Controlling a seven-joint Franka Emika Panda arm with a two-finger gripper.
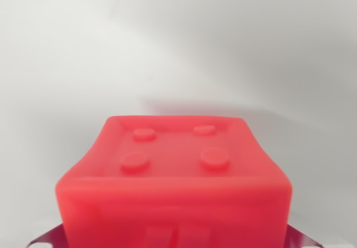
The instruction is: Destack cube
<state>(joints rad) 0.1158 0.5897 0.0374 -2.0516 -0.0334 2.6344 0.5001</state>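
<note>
Plain white surface (178, 47) fills view, soft shadow behind cube; no room detail visible. Red cube (174, 181) low centre, four studs on top, close to camera. Metallic tabs at its lower left (47, 238) and lower right (304, 239). Claw state: cannot tell.

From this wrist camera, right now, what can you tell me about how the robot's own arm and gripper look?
Very little. No arm, cable or marking is in view. A red cube with four round studs fills the lower picture. Beside its bottom corners two small shiny metallic tips stick out, tinted purple-red. They may belong to the gripper, but I cannot tell.
</note>
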